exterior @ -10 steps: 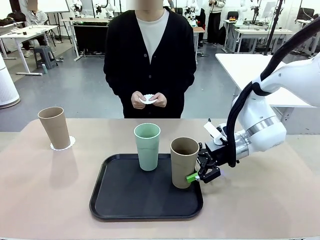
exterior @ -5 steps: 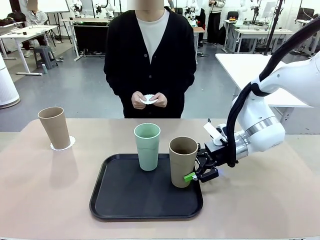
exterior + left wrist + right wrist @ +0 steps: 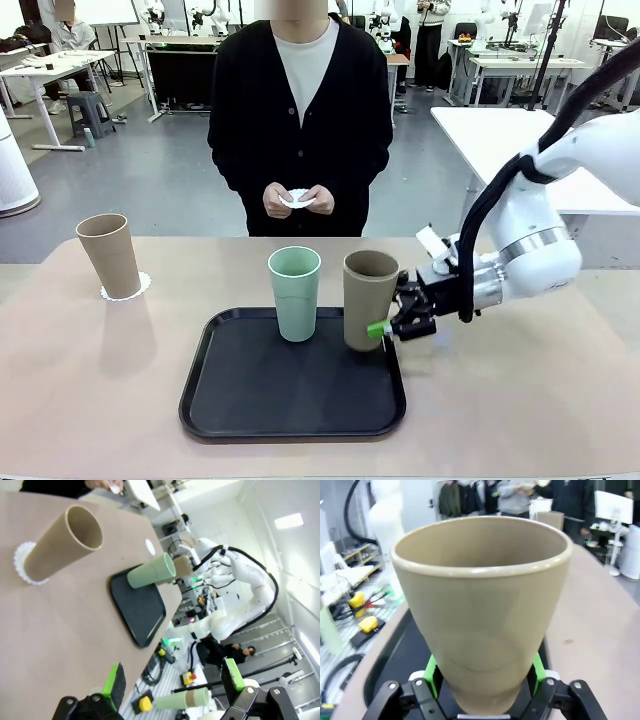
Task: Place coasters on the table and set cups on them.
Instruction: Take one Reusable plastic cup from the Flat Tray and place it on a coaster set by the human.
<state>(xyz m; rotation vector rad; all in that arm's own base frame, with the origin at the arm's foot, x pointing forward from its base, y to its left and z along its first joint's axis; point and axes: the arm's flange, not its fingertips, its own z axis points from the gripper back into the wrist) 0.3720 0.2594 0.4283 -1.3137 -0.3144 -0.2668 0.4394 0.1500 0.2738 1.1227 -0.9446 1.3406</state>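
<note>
- Tan-brown cup (image 3: pixel 370 298): matte, tapered, no handle; centre right of frame, over the black tray's (image 3: pixel 250 425) right edge.
- Stands upright, long axis vertical, mouth up.
- Clamped low between the right gripper (image 3: pixel 381 328) pads.
- Sits higher than a second ago, still upright.
- Left gripper (image 3: pixel 175 680) spread wide, empty.

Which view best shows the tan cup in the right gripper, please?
The right wrist view: the tan cup is close, gripped low by the right gripper. The front view shows it whole; the left wrist view, small beside the green cup.
</note>
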